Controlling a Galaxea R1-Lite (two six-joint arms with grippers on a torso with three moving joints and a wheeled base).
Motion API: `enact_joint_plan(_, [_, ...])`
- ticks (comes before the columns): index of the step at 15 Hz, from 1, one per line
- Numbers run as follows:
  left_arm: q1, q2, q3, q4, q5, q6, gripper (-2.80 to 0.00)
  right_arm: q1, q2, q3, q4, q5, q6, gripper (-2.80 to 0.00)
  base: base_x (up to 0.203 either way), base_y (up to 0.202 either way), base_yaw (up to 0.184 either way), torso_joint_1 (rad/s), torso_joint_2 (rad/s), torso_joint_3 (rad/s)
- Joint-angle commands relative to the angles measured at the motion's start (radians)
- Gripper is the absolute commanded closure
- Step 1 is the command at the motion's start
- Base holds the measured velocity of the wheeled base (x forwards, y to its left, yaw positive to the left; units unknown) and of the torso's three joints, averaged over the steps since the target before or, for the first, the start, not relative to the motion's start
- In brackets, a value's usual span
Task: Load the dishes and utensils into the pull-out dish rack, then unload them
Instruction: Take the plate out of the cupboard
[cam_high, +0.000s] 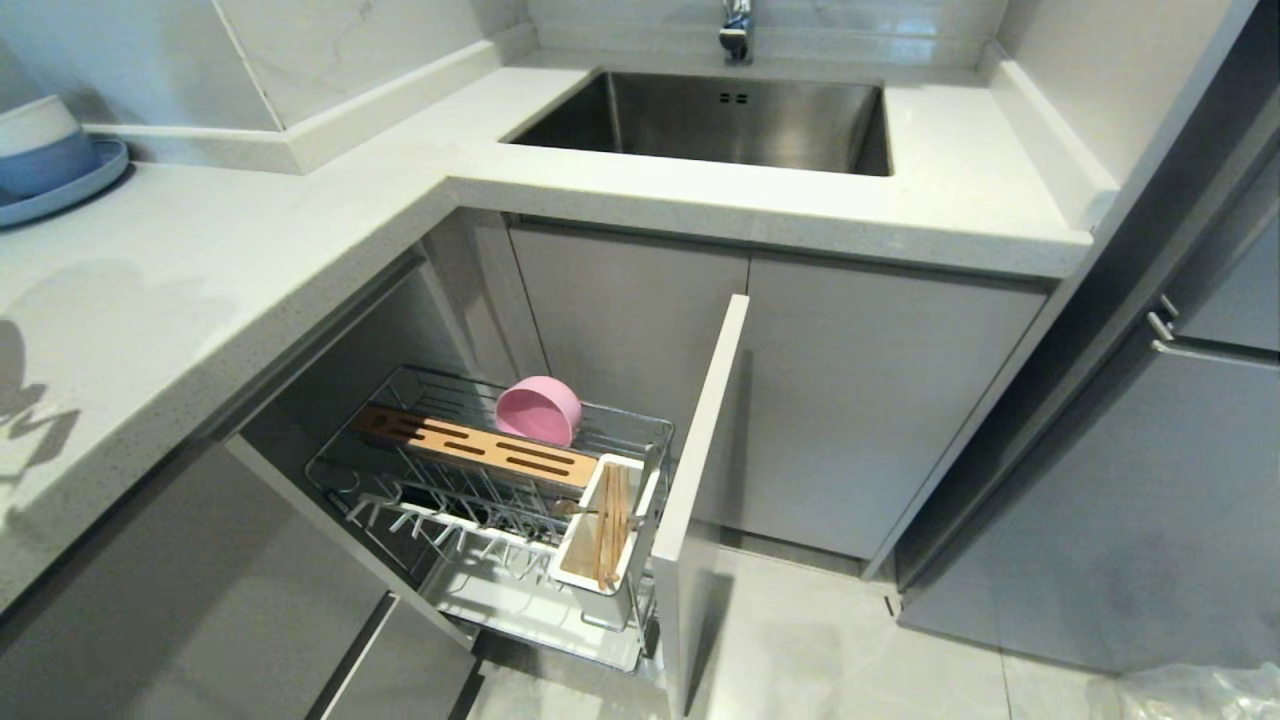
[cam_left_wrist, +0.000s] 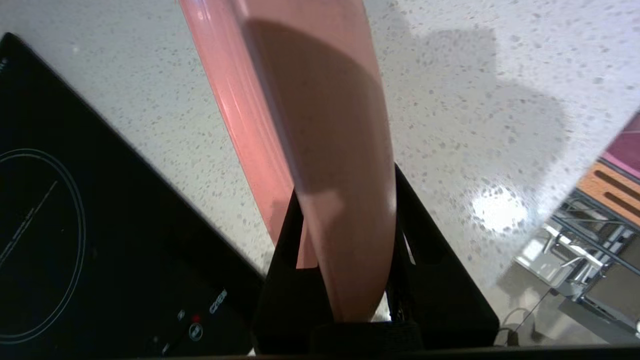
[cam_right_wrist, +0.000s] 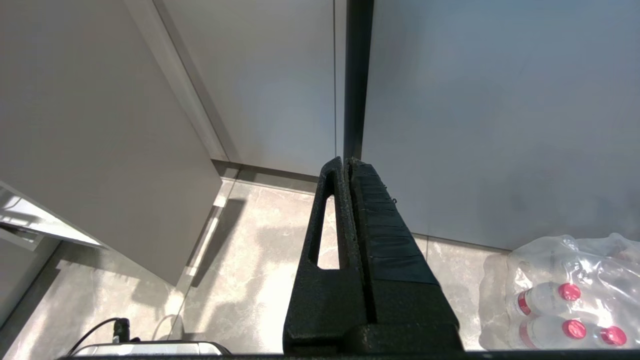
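Over the speckled countertop (cam_left_wrist: 475, 100) beside the black cooktop (cam_left_wrist: 75, 210), left gripper (cam_left_wrist: 345, 210) clamped narrow on pink plate (cam_left_wrist: 320, 125) edge-on, pull-out dish rack (cam_high: 500, 500) open below, right gripper (cam_right_wrist: 347, 170) closed, empty.

The pull-out dish rack (cam_high: 480, 500) sticks out of the cabinet under the counter (cam_high: 200, 300), down and to the left of the sink (cam_high: 720, 120). The bowl (cam_high: 538, 410) lies tipped on its side at the back of the rack, just behind the wooden bar (cam_high: 470, 447), and the chopsticks (cam_high: 610, 525) sit in the utensil holder (cam_high: 585, 560) at the front, next to the door front (cam_high: 700, 480). The left gripper (cam_left_wrist: 345, 210) holds the plate (cam_left_wrist: 320, 140) on its edge above the counter, with the cooktop (cam_left_wrist: 75, 225) to one side and the rack to the other.
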Motion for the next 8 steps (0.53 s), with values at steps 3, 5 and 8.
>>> enact_joint_plan(3, [-0.007, 0.081, -0.003, 0.006, 0.006, 0.007, 0.0, 0.0, 0.0, 0.002, 0.0, 0.0, 0.0, 0.0, 0.0, 0.0, 0.0, 0.0, 0.0, 0.0])
enact_joint_plan(5, [-0.014, 0.103, -0.003, 0.007, 0.007, 0.005, 0.0, 0.0, 0.0, 0.002, 0.0, 0.0, 0.0, 0.0, 0.0, 0.0, 0.0, 0.0, 0.0, 0.0])
enact_joint_plan(8, [-0.022, 0.117, -0.003, 0.005, 0.017, 0.003, 0.0, 0.0, 0.0, 0.002, 0.0, 0.0, 0.0, 0.0, 0.0, 0.0, 0.0, 0.0, 0.0, 0.0])
